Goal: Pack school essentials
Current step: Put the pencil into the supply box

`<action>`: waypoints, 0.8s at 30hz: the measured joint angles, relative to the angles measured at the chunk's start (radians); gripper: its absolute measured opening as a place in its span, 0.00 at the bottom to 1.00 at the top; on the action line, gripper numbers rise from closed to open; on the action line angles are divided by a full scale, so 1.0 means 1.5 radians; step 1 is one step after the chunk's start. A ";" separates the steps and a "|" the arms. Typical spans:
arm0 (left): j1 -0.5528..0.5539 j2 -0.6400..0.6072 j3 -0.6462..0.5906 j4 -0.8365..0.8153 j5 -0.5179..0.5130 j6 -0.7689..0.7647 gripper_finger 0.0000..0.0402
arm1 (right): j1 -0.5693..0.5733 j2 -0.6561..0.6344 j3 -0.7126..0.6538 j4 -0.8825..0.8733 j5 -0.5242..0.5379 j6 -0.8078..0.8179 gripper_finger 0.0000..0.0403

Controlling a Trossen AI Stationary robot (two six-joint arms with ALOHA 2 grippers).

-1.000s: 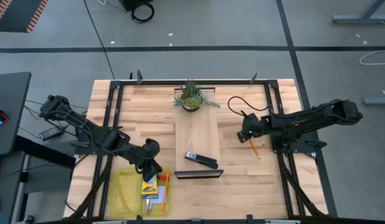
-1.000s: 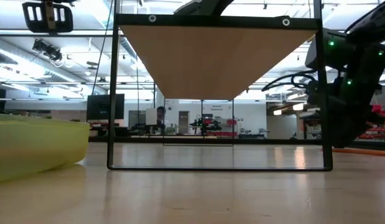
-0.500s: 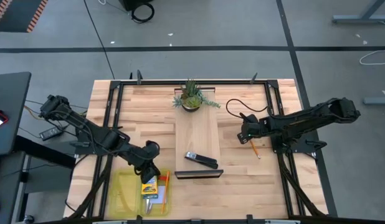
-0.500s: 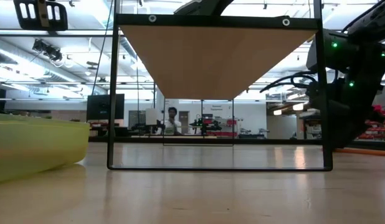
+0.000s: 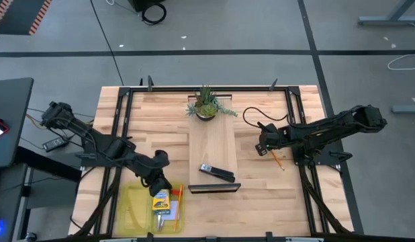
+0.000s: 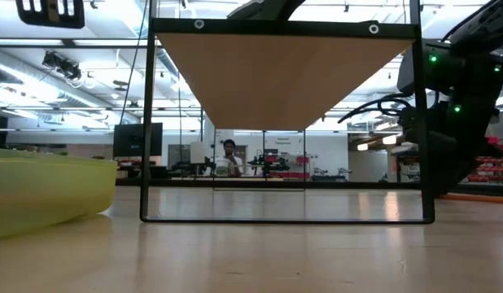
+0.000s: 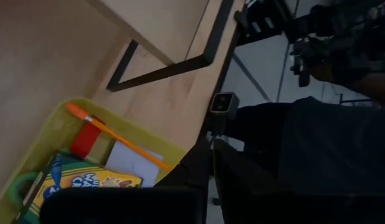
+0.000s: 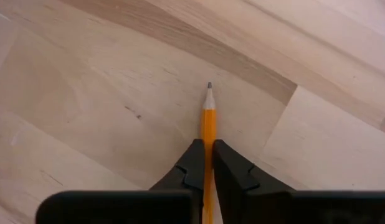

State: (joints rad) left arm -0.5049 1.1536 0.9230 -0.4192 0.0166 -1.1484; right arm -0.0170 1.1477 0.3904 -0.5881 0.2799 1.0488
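High view: 2 arms. Right gripper (image 5: 262, 146) pinches 1 pencil (image 5: 278, 160) on table (image 5: 261, 195). Left gripper (image 5: 156, 185) over tray (image 5: 130, 208); contents partly hidden.
Low view: tray edge only.
Left wrist view: jaws closed, empty; beyond them 1 pencil, 1 crayon box (image 7: 96, 185), 1 pad (image 7: 135, 160).
Right wrist view: jaws clamp pencil, tip ahead.

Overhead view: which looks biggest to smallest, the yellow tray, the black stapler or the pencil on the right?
1. yellow tray
2. black stapler
3. pencil, partly hidden under the right end effector, so its rank against the stapler is unsure.
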 joint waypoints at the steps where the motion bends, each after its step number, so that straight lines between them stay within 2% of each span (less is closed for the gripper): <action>1: 0.001 -0.005 0.000 -0.001 0.000 0.000 0.06 | 0.000 0.000 0.002 -0.001 0.001 0.000 0.07; 12: 0.029 -0.053 0.001 0.025 -0.002 -0.004 0.06 | -0.006 -0.031 0.023 -0.036 -0.022 0.000 0.07; 19: 0.093 -0.056 0.001 0.128 -0.020 0.099 0.06 | -0.006 -0.031 0.114 -0.110 -0.014 -0.038 0.07; 24: 0.150 -0.056 0.001 0.203 -0.062 0.183 0.07 | -0.006 -0.032 0.206 -0.165 0.003 -0.068 0.07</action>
State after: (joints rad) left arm -0.2801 1.0695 0.9237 -0.1143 -0.0767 -0.8744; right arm -0.0257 1.1000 0.6994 -0.8353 0.2847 0.9466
